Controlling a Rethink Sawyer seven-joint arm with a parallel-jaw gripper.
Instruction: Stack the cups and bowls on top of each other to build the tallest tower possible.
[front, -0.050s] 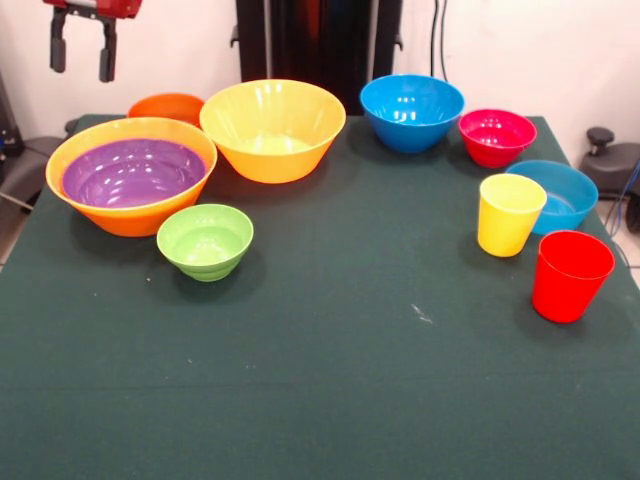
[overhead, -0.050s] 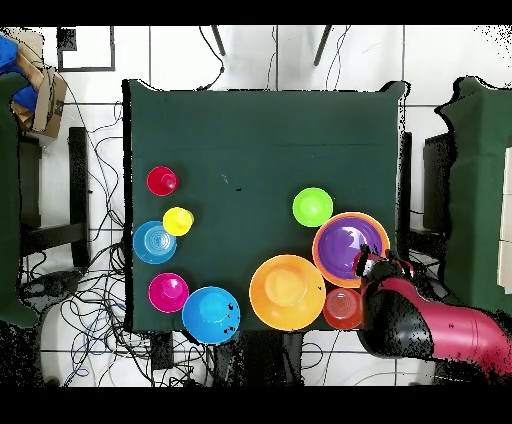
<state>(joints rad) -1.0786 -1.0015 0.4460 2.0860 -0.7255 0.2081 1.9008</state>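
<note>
My gripper (front, -0.050s: 82, 55) hangs open and empty at the upper left, above and behind the tower: a wide purple bowl (front, -0.050s: 132, 172) nested in a large yellow-orange bowl (front, -0.050s: 130, 222). From overhead the gripper (overhead, -0.050s: 375, 262) sits at that pile's edge (overhead, -0.050s: 350, 214). A second large yellow-orange bowl (front, -0.050s: 272, 128) stands beside it, with a small orange bowl (front, -0.050s: 166, 107) behind and a green bowl (front, -0.050s: 205, 240) in front. To the right are a blue bowl (front, -0.050s: 411, 112), a pink-red bowl (front, -0.050s: 497, 137), another blue bowl (front, -0.050s: 565, 195), a yellow cup (front, -0.050s: 510, 214) and a red cup (front, -0.050s: 570, 275).
Everything stands on a dark green table (front, -0.050s: 330, 380). In the overhead view the red and black arm (overhead, -0.050s: 420, 325) reaches in from the lower right, and cables lie on the floor around the table.
</note>
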